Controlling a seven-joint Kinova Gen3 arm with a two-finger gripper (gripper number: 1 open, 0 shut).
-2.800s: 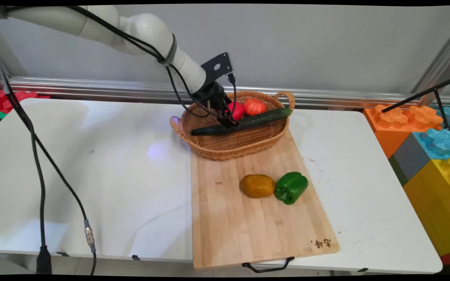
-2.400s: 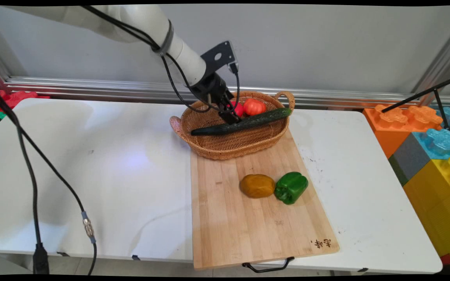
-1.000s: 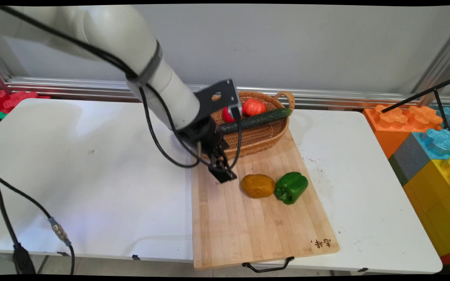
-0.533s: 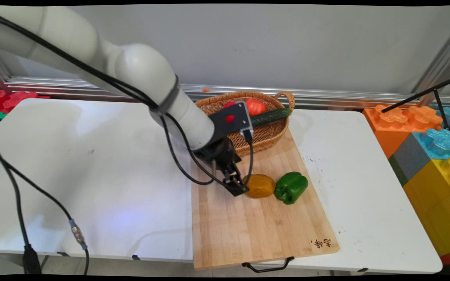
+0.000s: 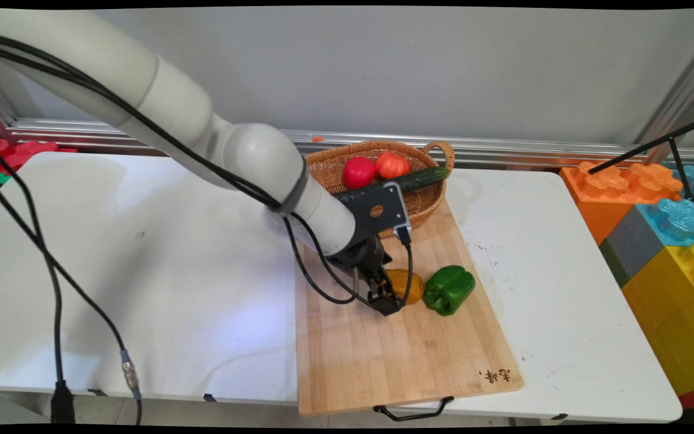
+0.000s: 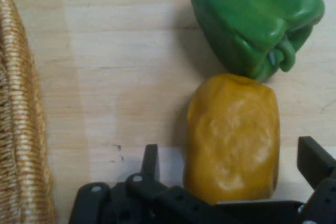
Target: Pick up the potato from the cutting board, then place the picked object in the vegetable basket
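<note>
Two items lie on your wooden cutting board (image 5: 383,355): yellow potato-like vegetable (image 6: 231,132), touching green bell pepper (image 6: 254,17). Gripper (image 6: 231,174) jaws released, straddling the yellow piece, one finger each side. Judged firm, light, smooth-skinned; take hold across its narrow middle. Wicker basket (image 5: 425,205) just beside, on the desk (image 5: 142,241).

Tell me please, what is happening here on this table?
A white robot arm has lowered its black two-finger gripper over a yellow-brown potato-like vegetable on the wooden cutting board. The fingers are open on either side of it, not yet closed. A green bell pepper lies right against the vegetable. Behind them, a woven wicker basket holds two red tomatoes and a dark green cucumber.
</note>
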